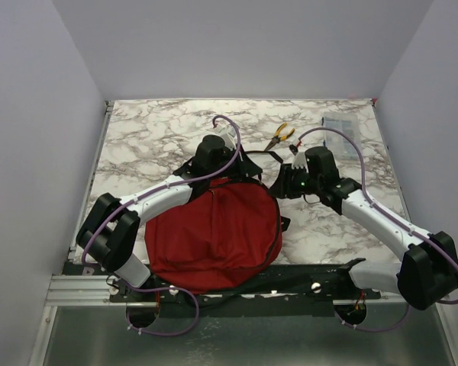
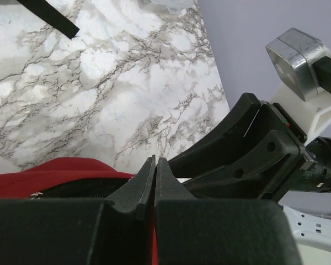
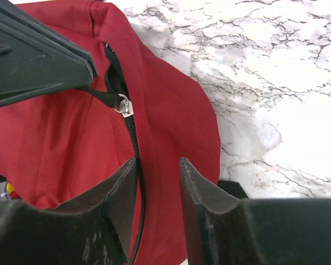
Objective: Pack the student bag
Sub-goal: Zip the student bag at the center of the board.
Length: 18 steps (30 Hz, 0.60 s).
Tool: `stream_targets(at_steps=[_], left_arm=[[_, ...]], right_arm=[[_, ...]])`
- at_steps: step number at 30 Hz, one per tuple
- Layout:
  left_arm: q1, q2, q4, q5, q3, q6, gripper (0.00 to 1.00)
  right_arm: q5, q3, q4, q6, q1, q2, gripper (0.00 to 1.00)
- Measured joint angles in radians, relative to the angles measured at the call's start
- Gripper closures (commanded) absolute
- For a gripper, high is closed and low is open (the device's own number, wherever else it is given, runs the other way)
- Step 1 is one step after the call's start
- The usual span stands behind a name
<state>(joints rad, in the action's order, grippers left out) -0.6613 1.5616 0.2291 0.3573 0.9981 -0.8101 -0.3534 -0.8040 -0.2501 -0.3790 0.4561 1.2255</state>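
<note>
The dark red student bag [image 1: 214, 236] lies on the marble table between my arms, its black zipper partly open. In the right wrist view the metal zipper slider [image 3: 123, 105] shows on the red fabric [image 3: 55, 143]. Its black pull tab [image 3: 102, 96] runs into my left gripper's black fingers [image 3: 38, 61]. My left gripper [image 2: 154, 161] is shut at the bag's far edge [image 2: 60, 168], with a sliver of red between the jaws. My right gripper [image 3: 159, 165] is open. Its fingers straddle the bag's red edge beside the zipper, at the bag's far right [image 1: 281, 185].
Yellow-handled pliers [image 1: 278, 136] lie on the marble behind the grippers. A clear flat item [image 1: 340, 122] lies at the far right corner. Black bag straps [image 1: 252, 156] spread behind the bag. A black strap [image 2: 47, 14] pokes into the upper left corner of the left wrist view. Grey walls enclose the table.
</note>
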Motion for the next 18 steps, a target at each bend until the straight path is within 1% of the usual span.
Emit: stream_targets(at_steps=[3,4,5,6,11,18], left_arm=[[0.0,0.0,-0.005,-0.004,0.0,0.0,1.0],[0.0,0.0,-0.01,-0.008,0.0,0.0,1.0],[0.0,0.0,-0.016,-0.011,0.0,0.0,1.0],[0.0,0.0,-0.025,-0.017,0.0,0.001,1.0],[0.0,0.0,-0.066,-0.059,0.002,0.007,1.0],[0.011,0.0,-0.23,-0.232,0.041,0.035,1.0]], right_arm=[[0.001,0.004,0.003,-0.005,0.0,0.007,0.81],[0.0,0.007,0.007,-0.006,0.0,0.007,0.87],[0.0,0.011,0.013,-0.011,0.0,0.007,0.96],[-0.002,0.016,0.021,-0.015,0.0,0.007,1.0],[0.001,0.04,0.039,-0.032,0.0,0.004,1.0],[0.077,0.078,0.038,-0.084,0.0,-0.056,1.0]])
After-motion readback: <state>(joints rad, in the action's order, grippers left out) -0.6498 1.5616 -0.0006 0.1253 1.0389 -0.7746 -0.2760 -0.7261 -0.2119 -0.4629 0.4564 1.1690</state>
